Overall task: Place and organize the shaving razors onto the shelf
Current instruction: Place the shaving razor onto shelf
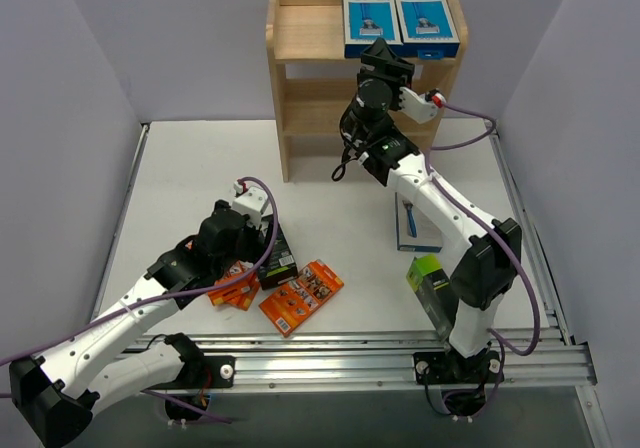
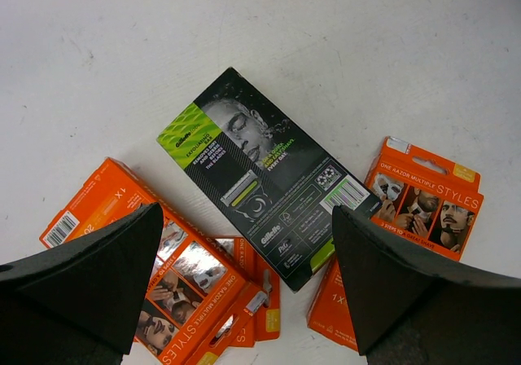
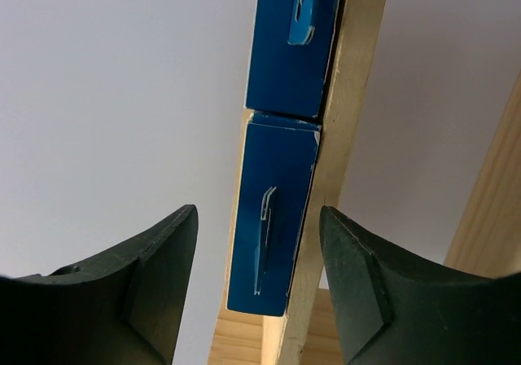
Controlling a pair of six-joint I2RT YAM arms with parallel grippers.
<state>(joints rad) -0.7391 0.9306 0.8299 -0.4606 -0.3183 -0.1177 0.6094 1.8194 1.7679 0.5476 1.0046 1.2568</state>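
Seen from above, the shelf (image 1: 305,33) stands at the table's (image 1: 200,168) far edge with two blue-and-white boxes (image 1: 370,18) side by side at the right end of its top tier. The right gripper (image 1: 385,60) is at that tier's front edge, and a third blue box (image 1: 408,223) sits beside the right arm. The left wrist view shows the left gripper (image 2: 246,212) spread wide and holding nothing, over a black-and-lime box (image 2: 260,178) lying flat among orange packs (image 2: 427,202). In the right wrist view the right fingers (image 3: 146,283) stand apart, clasping nothing, with the two boxes end to end against the shelf's wooden edge beyond them.
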